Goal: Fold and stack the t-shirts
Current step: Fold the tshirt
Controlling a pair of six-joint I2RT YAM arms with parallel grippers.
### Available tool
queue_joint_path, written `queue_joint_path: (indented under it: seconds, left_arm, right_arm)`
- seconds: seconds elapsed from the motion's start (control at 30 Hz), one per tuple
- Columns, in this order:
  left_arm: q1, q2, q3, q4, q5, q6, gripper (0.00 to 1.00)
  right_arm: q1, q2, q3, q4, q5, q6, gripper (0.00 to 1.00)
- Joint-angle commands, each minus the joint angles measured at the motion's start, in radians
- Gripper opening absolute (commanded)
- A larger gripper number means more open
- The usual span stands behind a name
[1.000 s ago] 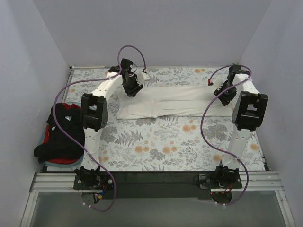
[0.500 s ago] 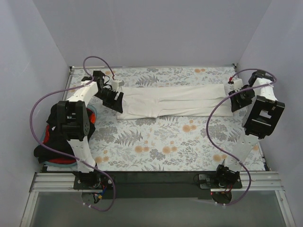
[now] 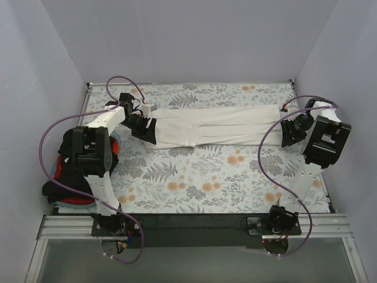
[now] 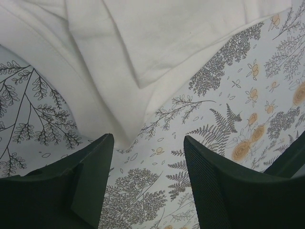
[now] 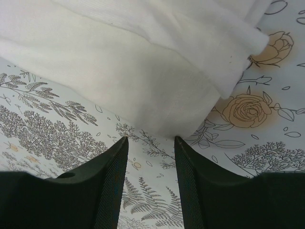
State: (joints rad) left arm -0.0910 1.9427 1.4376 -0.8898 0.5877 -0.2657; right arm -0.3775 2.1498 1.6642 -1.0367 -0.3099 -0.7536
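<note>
The left gripper (image 3: 144, 127) is open. Its two black fingers (image 4: 86, 181) are apart and nothing is held between them. It hangs low over the left end of the white shirt (image 3: 218, 125). In the left wrist view, a corner of the shirt lies right at the gap between the fingertips.

The right gripper (image 3: 290, 132) is open too. Its fingers (image 5: 105, 181) are apart and hold nothing. It is at the right end of the white shirt, and the shirt's edge lies just past its fingertips.

The white shirt lies flat on the flowery cloth (image 3: 194, 177), near the back of the table. It is folded into a long strip that runs from left to right, from one gripper to the other.

More shirts sit in a heap at the left edge of the table, beside the left arm. A black shirt (image 3: 70, 177) is on top. A red shirt (image 3: 73, 200) peeks out under it.
</note>
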Motion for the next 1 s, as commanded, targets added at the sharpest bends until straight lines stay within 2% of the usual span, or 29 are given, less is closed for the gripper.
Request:
queue_joint_path:
  seconds: [0.0,0.1,0.17,0.3,0.43,0.5,0.83,0.97]
  left_arm:
    - [0.004,-0.007,-0.003,0.031,0.014,-0.01,0.59]
    - [0.004,0.005,-0.005,0.028,0.008,-0.01,0.59]
    - [0.002,0.012,-0.005,0.026,0.009,-0.01,0.6]
    - [0.002,0.016,-0.006,0.031,0.011,-0.012,0.61]
    - [0.002,0.028,0.001,0.025,0.032,-0.015,0.6]
    - [-0.001,0.035,-0.003,0.022,0.038,-0.015,0.59]
    - [-0.001,0.05,-0.006,0.009,0.035,-0.006,0.52]
    - [-0.001,0.056,-0.014,0.015,0.029,-0.009,0.5]
  right_arm:
    - [-0.006,0.004,0.038,0.012,-0.012,0.033,0.5]
    - [-0.021,0.004,0.072,0.009,-0.009,0.04,0.56]
    - [-0.032,0.01,0.097,0.006,-0.012,0.046,0.69]
    - [-0.038,0.031,0.137,0.003,-0.018,0.057,0.7]
    - [-0.037,0.058,0.15,0.001,-0.028,0.066,0.62]
    - [-0.037,0.071,0.149,0.0,-0.04,0.072,0.54]
    - [-0.031,0.099,0.147,-0.017,-0.109,0.097,0.48]
    - [-0.031,0.102,0.152,-0.016,-0.109,0.091,0.37]
